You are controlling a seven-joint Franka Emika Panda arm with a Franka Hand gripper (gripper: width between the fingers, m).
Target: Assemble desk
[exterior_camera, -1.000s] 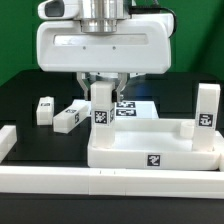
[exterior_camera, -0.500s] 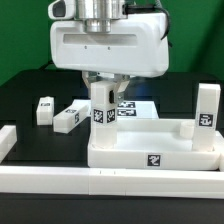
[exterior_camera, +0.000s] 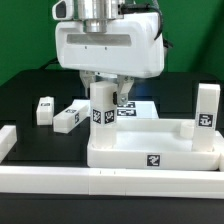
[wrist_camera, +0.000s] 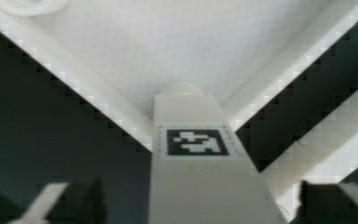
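Turned since earlier, the gripper (exterior_camera: 104,94) straddles, jaws apart, a white plastic block leg (exterior_camera: 101,110) beneath; two loose legs (exterior_camera: 66,118) beside await mounting.

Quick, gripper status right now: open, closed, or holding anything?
Gripper: open, jaws straddling the upright leg at the tabletop's corner, not clamping it.

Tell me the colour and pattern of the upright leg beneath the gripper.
White leg, black-and-white square marker; wrist view shows it best.
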